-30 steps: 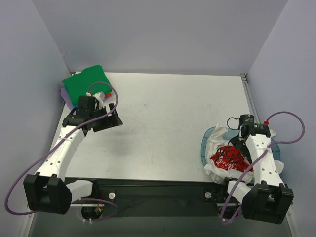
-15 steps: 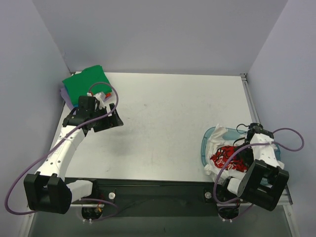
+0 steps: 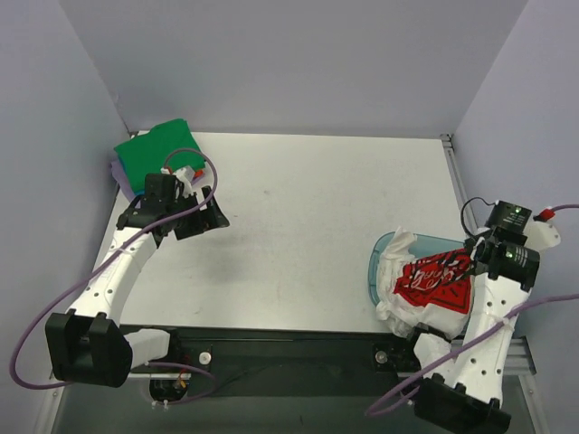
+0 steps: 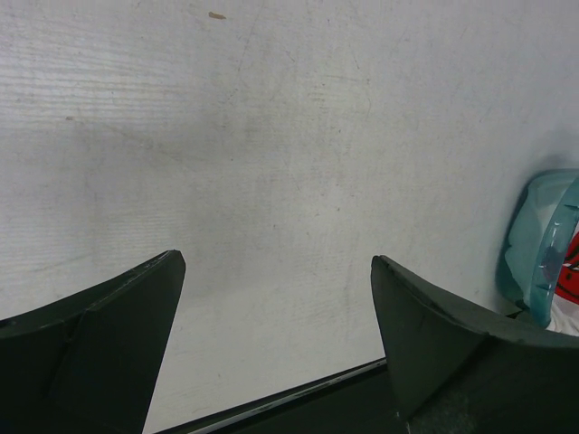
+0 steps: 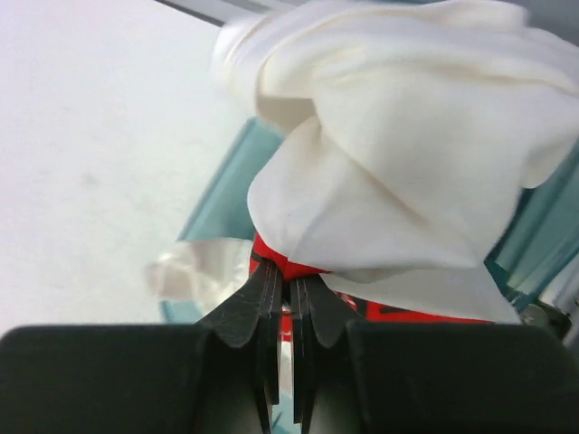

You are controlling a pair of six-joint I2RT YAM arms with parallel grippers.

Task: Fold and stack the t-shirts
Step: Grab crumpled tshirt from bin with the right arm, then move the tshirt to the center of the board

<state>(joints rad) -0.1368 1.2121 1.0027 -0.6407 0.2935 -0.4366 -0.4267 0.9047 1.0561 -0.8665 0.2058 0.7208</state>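
A crumpled white t-shirt with a red printed logo hangs half out of the translucent blue bin at the right. My right gripper is shut on a fold of it at the red print, and the cloth is stretched up towards the jaws. In the right wrist view the gripper pinches red cloth, with white t-shirt folds bunched above. A folded green t-shirt lies at the back left on a lavender one. Just in front of that stack my left gripper is open and holds nothing, its fingers wide over bare table.
The bin also shows at the right edge of the left wrist view and under the shirt in the right wrist view. Grey walls close in the table on three sides. The black front rail runs between the arm bases.
My right gripper has shut on the white t-shirt and risen up and to the right, pulling the cloth taut so the logo spreads out. The left arm has barely moved.
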